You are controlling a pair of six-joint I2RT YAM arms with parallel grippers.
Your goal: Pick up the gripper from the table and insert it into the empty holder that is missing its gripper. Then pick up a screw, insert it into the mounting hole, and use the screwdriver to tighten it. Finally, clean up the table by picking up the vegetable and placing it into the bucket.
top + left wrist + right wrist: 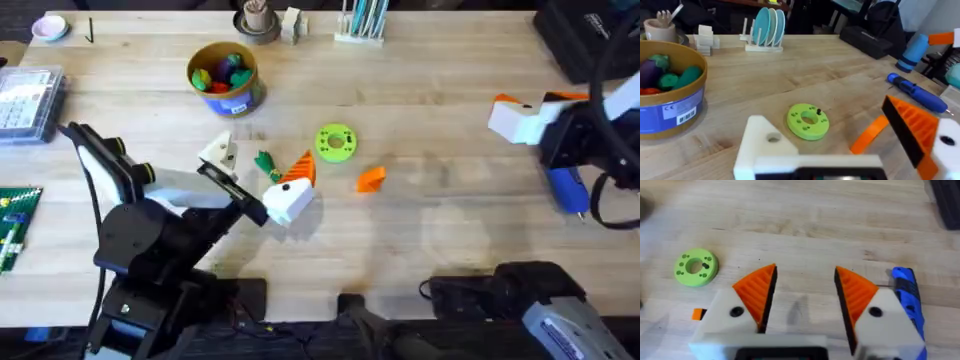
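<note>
The orange ribbed gripper (371, 178) lies on the pale counter (440, 120), just beside the lime-green disc (335, 142). The right claw (805, 292) gapes wide and empty; the left claw (265, 182) is open too, holding nothing.

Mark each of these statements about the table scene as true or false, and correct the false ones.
1. The orange gripper lies on the table, beside the lime-green disc. True.
2. The bucket is empty. False: colourful toy vegetables lie in it.
3. The right gripper holds the screwdriver. False: its fingers are open and the screwdriver lies on the table.
4. Both fingers of the left gripper carry orange pads. False: one finger is all white.
5. The dark-green vegetable lies on the table, outside the bucket. True.
</note>
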